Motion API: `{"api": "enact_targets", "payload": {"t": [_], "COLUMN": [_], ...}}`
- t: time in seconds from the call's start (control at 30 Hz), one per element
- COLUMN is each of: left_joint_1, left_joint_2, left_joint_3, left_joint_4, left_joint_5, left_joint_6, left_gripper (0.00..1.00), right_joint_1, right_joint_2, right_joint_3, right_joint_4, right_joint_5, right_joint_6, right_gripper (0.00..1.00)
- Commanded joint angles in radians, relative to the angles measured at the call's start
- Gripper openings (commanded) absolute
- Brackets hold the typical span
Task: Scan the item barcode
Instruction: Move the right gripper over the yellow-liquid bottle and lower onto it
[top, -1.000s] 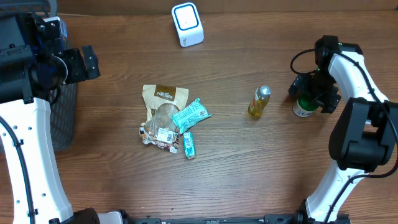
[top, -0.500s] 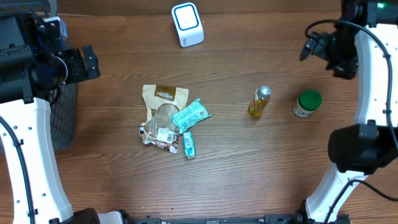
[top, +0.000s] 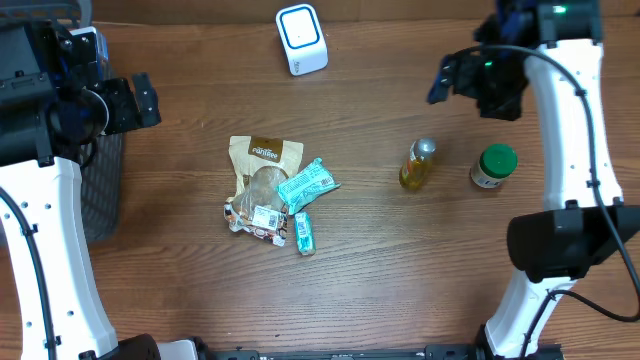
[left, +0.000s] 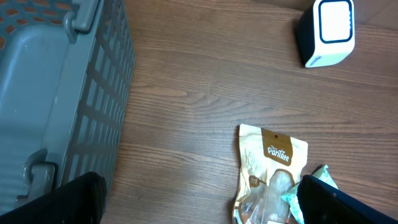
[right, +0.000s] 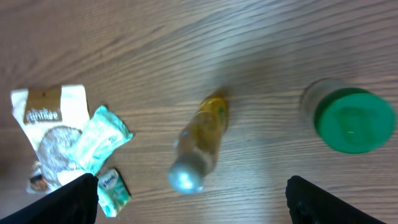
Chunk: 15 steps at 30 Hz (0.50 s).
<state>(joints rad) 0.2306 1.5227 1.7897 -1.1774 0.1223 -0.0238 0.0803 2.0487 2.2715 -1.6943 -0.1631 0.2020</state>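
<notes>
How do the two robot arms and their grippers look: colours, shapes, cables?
The left arm and the right arm have smooth white shells with bulky black joint housings. Thin black cables run loosely along them. The left gripper and the right gripper are black, with dark blocky fingers. A small green light glows on the right arm.

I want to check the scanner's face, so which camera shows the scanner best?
The left wrist view: the scanner is large and sharp, its blue-ringed face clear, though clipped at the frame's top. Overhead shows the scanner whole but small. The right wrist view misses it.
</notes>
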Motion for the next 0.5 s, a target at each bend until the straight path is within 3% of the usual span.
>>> {"api": "enact_targets", "payload": {"t": [0.0, 0.23, 0.47], "left_joint_1": [-0.002, -0.002, -0.002], "left_joint_2": [0.002, 0.002, 0.002], "left_joint_3": [0.011, 0.011, 0.011], "left_joint_4": [0.003, 0.003, 0.003], "left_joint_5": [-0.002, -0.002, -0.002], "left_joint_6": [-0.006, -0.006, -0.006], "left_gripper": [1.00, 1.00, 1.00], "right_joint_1": [0.051, 0.085, 0.088], "right_joint_2": [-0.022, -0.022, -0.022], "right_joint_3": [-0.047, -0.173, -0.282], "right_joint_4": [0.000, 0.007, 0.082], "right_joint_5": [0.047, 0.101, 0.106], "right_joint_6": [0.014, 0.014, 0.014], "right_gripper": [0.93, 0.93, 0.82]}}
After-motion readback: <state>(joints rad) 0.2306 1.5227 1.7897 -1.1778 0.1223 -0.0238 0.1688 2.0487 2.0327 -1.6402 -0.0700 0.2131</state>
